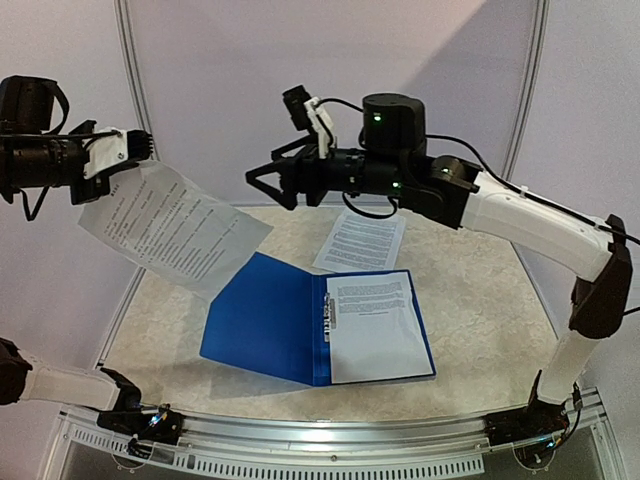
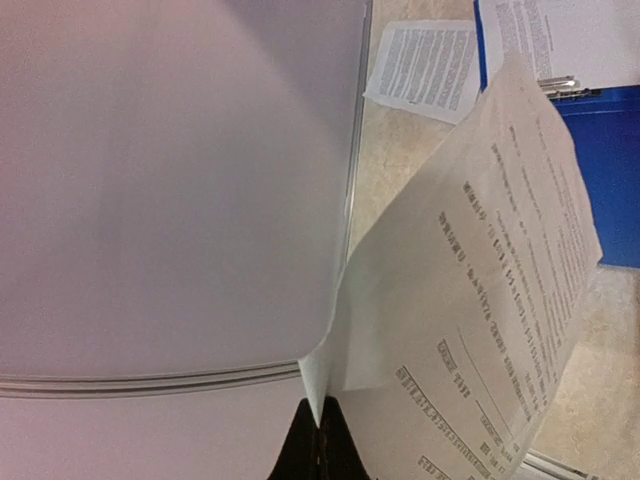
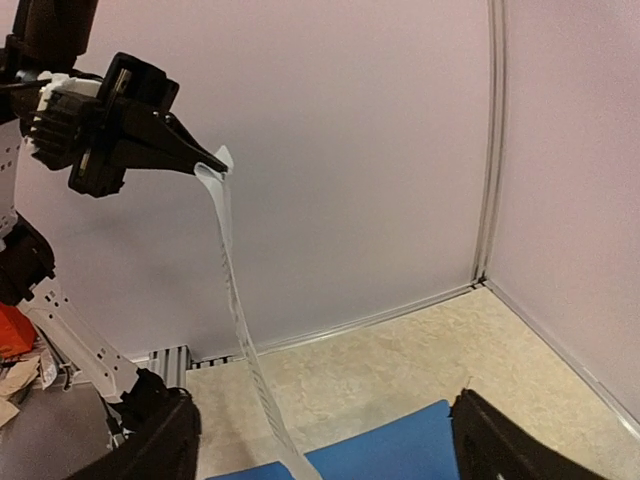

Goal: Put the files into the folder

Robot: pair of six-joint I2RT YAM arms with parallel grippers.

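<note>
Files: three printed white sheets, each in a different place. One sheet (image 1: pixel 175 228) hangs in the air at the left, pinched near an upper corner by the left gripper (image 1: pixel 140 150), which is clamped tight on it. Below the pinch it droops and curls, and the right wrist view shows it edge-on as a thin bowed ribbon. A second sheet (image 1: pixel 375 330) lies flat on the right leaf of the open folder (image 1: pixel 265 320), just beside the metal clip (image 1: pixel 325 312) at the spine. The third sheet (image 1: pixel 360 242) lies flat on the table (image 1: pixel 480 330) just behind the folder. The right gripper (image 1: pixel 265 185) hovers in the air over the far side of the table, jaws spread wide with nothing between them. Judgement: the paper is very light and limp and creases easily, and a single-corner hold lets it swing and fold. The flat sheet offers no edge from above, so a corner probably has to be lifted first. The best hold is a shallow pinch at an edge, laying the free end down first.
</note>
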